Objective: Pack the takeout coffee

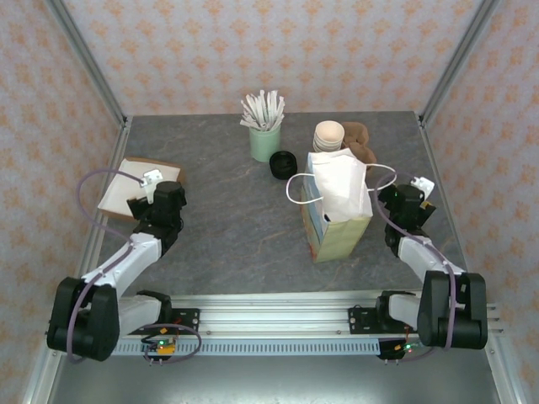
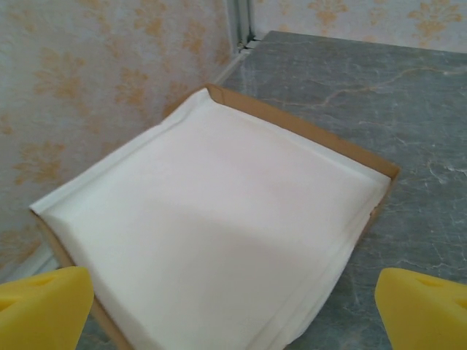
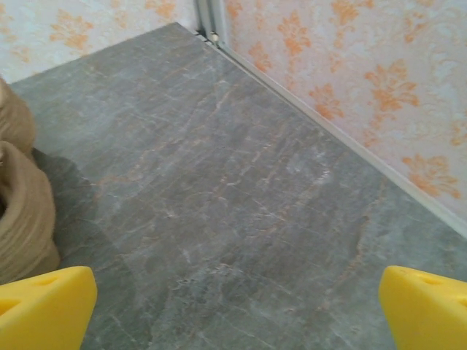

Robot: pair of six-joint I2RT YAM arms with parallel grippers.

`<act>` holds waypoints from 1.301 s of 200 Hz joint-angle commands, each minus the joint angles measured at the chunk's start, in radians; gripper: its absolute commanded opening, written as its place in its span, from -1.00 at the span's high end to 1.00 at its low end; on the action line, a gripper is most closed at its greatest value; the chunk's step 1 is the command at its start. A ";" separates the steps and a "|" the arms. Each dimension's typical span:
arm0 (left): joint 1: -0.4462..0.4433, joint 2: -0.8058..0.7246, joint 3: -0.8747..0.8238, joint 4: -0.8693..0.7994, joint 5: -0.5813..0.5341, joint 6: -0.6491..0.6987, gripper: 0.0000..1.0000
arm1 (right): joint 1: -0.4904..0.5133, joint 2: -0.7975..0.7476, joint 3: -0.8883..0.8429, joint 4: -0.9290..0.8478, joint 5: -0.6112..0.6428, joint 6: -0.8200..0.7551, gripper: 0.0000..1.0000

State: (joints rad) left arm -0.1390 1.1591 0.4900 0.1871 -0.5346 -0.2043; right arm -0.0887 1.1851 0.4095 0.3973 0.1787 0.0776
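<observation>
Grey bench (image 1: 244, 227), hemmed by patterned walls on three sides, open across the middle. Right of centre, paper bag (image 1: 341, 215), blue marking on its side too small to read. Left claw (image 2: 233, 302) spread wide, empty, over a tray of white napkins (image 2: 314, 131); right claw (image 3: 233, 306) likewise wide, empty, above bare bench near the right wall. Takeout coffee (image 1: 283, 164) behind and left of the bag, well apart from both claws.

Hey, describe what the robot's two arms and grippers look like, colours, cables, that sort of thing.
Both the left arm and right arm have black joint housings joined by white links, each with a lavender cable looping alongside. A white block sits at each wrist. The left gripper and right gripper have bright yellow, wedge-shaped fingers.
</observation>
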 commanded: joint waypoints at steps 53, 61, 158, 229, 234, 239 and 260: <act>0.000 0.122 -0.107 0.404 0.133 0.130 -1.00 | 0.013 0.108 -0.078 0.331 -0.104 0.020 -0.99; 0.000 0.123 -0.112 0.420 0.143 0.144 -1.00 | 0.024 0.125 -0.092 0.370 -0.100 0.008 -0.99; 0.078 0.334 -0.082 0.588 0.308 0.181 -1.00 | 0.125 0.329 -0.027 0.438 0.037 -0.064 -0.99; 0.076 0.333 -0.084 0.590 0.307 0.182 -1.00 | 0.135 0.329 -0.018 0.420 0.042 -0.075 -0.99; 0.076 0.333 -0.084 0.590 0.306 0.181 -1.00 | 0.135 0.330 -0.016 0.420 0.042 -0.075 -0.99; 0.076 0.333 -0.084 0.590 0.306 0.181 -1.00 | 0.135 0.330 -0.017 0.420 0.041 -0.075 -0.99; 0.076 0.333 -0.084 0.589 0.307 0.182 -1.00 | 0.135 0.330 -0.018 0.420 0.042 -0.075 -0.99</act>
State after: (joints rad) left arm -0.0635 1.4994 0.3862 0.7322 -0.2344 -0.0181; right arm 0.0433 1.5085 0.3798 0.8257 0.1951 0.0196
